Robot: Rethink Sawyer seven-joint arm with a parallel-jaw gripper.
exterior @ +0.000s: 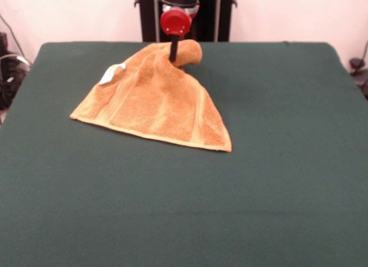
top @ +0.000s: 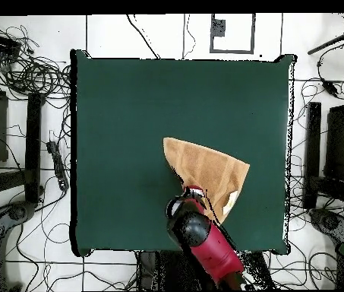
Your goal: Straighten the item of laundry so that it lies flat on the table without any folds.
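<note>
The item of laundry is an orange-tan towel. It rises like a tent from its near edge, which lies on the green table, to a bunched far corner held up in the air. My gripper comes down under its red wrist and is shut on that bunched corner, with towel cloth curling over it to the right. A small white tag shows on the towel's left slope. In the overhead view the towel spreads as a triangle away from the red arm, which hides the gripper. Paler bands run down the cloth.
The table reaches far beyond the towel on all sides but the far one. Cables and dark equipment lie on the floor around it. More cables and gear sit past the table's left edge in the front view.
</note>
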